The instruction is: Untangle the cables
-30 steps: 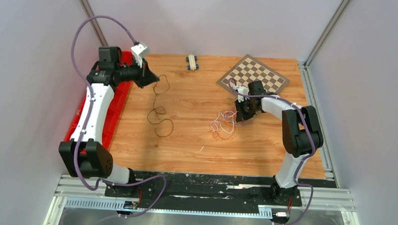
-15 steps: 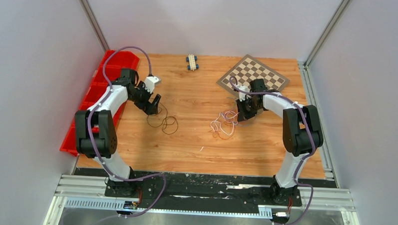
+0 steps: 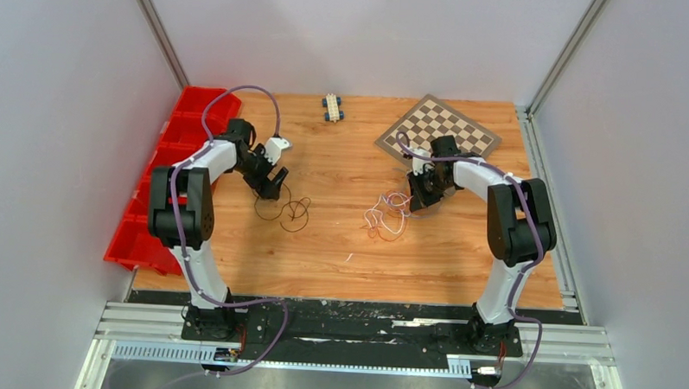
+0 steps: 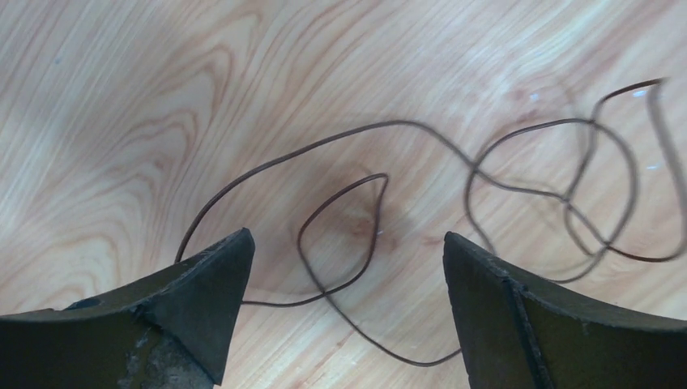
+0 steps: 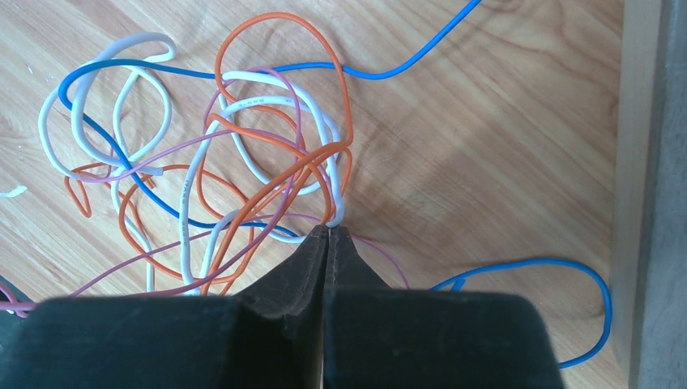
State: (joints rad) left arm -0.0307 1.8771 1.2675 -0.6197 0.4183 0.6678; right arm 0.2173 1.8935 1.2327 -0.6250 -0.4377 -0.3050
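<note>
- Here, the left gripper (image 4: 347, 237) stood spread wide just above a brown cable (image 4: 389, 123) lying loose on the table (image 3: 339, 246).
- The right gripper (image 5: 328, 231) was pressed together, pinching white and orange strands of the tangled cables (image 5: 275, 170).

Cable work on a wooden surface (image 3: 339, 255)
The left end effector (image 3: 270, 186) hangs over a dark cable (image 3: 286, 212); the right end effector (image 3: 413, 201) sits at the edge of the tangled cables (image 3: 386, 218), near a chessboard (image 3: 438, 129).
</note>
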